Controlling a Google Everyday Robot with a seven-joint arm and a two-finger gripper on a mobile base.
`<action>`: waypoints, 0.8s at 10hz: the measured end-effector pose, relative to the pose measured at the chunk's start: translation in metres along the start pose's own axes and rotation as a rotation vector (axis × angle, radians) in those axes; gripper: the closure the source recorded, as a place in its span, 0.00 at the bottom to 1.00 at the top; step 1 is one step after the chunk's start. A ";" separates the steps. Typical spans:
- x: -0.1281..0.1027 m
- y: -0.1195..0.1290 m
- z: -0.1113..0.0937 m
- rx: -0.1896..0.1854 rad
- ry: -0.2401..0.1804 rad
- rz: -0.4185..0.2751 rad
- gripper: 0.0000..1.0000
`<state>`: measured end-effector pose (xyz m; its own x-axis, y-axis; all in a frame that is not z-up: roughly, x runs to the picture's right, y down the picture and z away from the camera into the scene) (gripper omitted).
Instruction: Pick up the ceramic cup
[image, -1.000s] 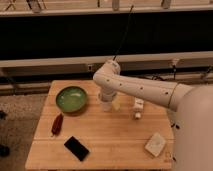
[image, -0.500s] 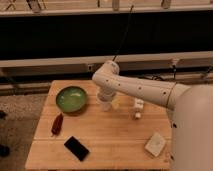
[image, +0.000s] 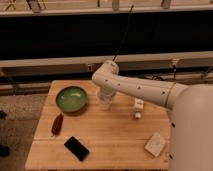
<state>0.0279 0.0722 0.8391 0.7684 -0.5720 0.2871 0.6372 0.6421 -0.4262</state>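
The ceramic cup (image: 104, 104) is a small pale handleless cup standing on the wooden table (image: 115, 135), just right of the green bowl (image: 71, 98). My white arm reaches in from the right. The gripper (image: 104, 96) points down directly over the cup and hides its top; only the cup's lower part shows. I cannot tell whether the cup is off the table.
A white oblong tube-like object (image: 138, 108) lies right of the cup. A red object (image: 57, 124) and a black phone (image: 76, 148) lie at the front left. A pale flat packet (image: 155, 144) lies at the front right. A dark railing runs behind the table.
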 end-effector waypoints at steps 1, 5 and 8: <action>0.001 -0.003 -0.007 0.007 0.002 -0.005 0.87; 0.010 -0.002 -0.052 -0.003 0.007 -0.016 0.97; 0.011 -0.001 -0.067 -0.002 -0.003 -0.036 0.97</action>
